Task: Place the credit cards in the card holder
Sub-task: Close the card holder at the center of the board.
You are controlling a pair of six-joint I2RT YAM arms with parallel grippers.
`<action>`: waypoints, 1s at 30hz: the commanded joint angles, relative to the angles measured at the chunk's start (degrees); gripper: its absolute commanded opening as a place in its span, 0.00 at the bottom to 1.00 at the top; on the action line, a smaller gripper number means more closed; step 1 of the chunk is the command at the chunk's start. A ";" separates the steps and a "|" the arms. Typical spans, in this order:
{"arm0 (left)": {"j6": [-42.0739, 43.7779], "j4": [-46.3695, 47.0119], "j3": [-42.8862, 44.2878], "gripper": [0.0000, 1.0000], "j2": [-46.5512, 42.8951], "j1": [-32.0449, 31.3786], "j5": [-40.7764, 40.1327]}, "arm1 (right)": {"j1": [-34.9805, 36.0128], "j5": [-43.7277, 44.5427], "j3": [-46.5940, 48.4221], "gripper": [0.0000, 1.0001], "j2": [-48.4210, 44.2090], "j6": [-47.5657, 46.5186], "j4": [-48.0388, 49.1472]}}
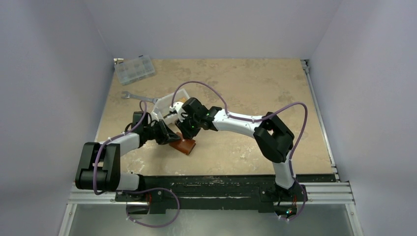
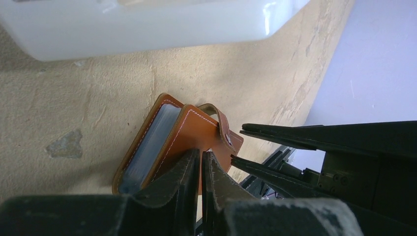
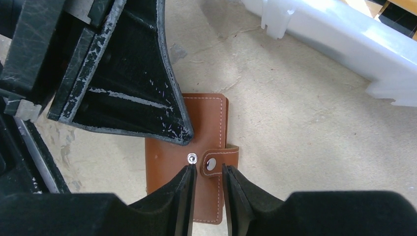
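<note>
Beside the tray (image 1: pixel 178 94), the holder (image 3: pixel 209 123) is lying on the table (image 1: pixel 255 83), its snap undone. The left claw (image 2: pixel 201 164) is pressing on the cover, nearly closed. The right claw (image 3: pixel 206 177) is narrowly straddling the strap (image 3: pixel 230 155), and I cannot tell if it is gripping. Pulling could be dragging the holder along or slipping off. The tabletop is looking mottled tan, the walls pale. Cards are partly showing in the tray.

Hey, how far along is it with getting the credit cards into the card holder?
Done: the card holder is unsnapped, its strap loose, cover ajar. In hand: the left gripper is at its cover, the right gripper straddles the strap. Left: loading cards; neither gripper shows one.
</note>
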 commanded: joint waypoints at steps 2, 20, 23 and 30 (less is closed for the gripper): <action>0.52 1.96 0.60 0.11 0.91 -0.31 -0.03 | 0.34 -0.75 2.80 0.37 0.62 -1.15 -0.08; 1.14 1.63 0.19 0.10 1.26 -0.32 -0.23 | 0.52 -1.14 2.95 0.06 1.04 -1.15 0.92; 1.13 1.58 0.14 0.09 1.26 -0.25 -0.24 | 0.47 -2.10 2.45 0.00 0.78 -1.10 1.31; 1.23 0.83 -0.03 0.07 1.33 -0.25 -2.20 | -1.28 -7.53 -0.57 0.00 -1.05 2.46 4.43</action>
